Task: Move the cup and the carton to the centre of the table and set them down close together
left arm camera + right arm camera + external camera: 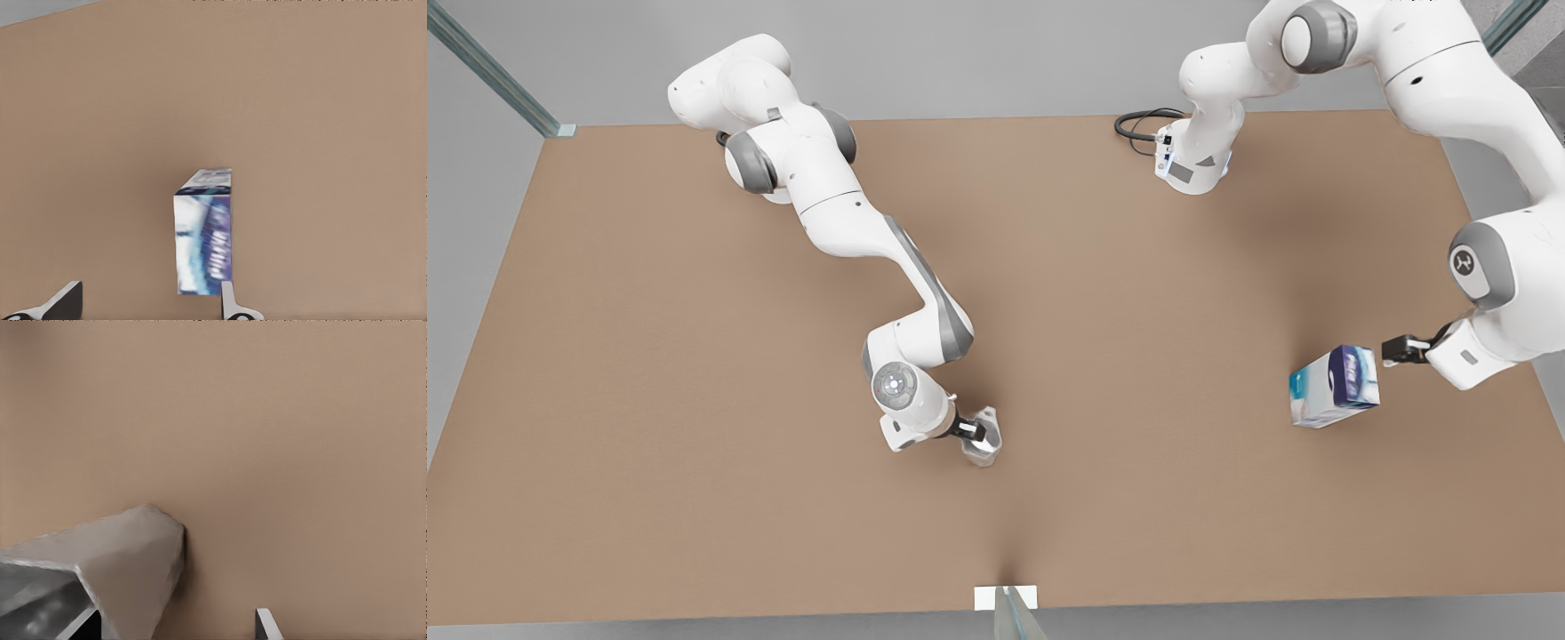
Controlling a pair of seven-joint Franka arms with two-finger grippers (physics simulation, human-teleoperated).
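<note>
The cup (983, 440), pale grey and faceted, stands near the middle of the table (694, 373), toward its front edge. My right gripper (971, 431) is at its rim and open. In the right wrist view the cup (127, 567) has its wall between the spread fingers of the right gripper (175, 625), with a gap to the outer finger (263, 623). The carton (1336, 386), white and teal with a navy band, stands at the front view's right. My left gripper (1389, 349) hovers open just beside it. The left wrist view has the carton (203, 240) ahead of the left gripper (147, 303).
A white tab (1005, 597) marks the table's front edge. The two arm bases stand at the back, with a black cable loop (1138, 124) by the one on the front view's right. Bare tabletop lies between cup and carton.
</note>
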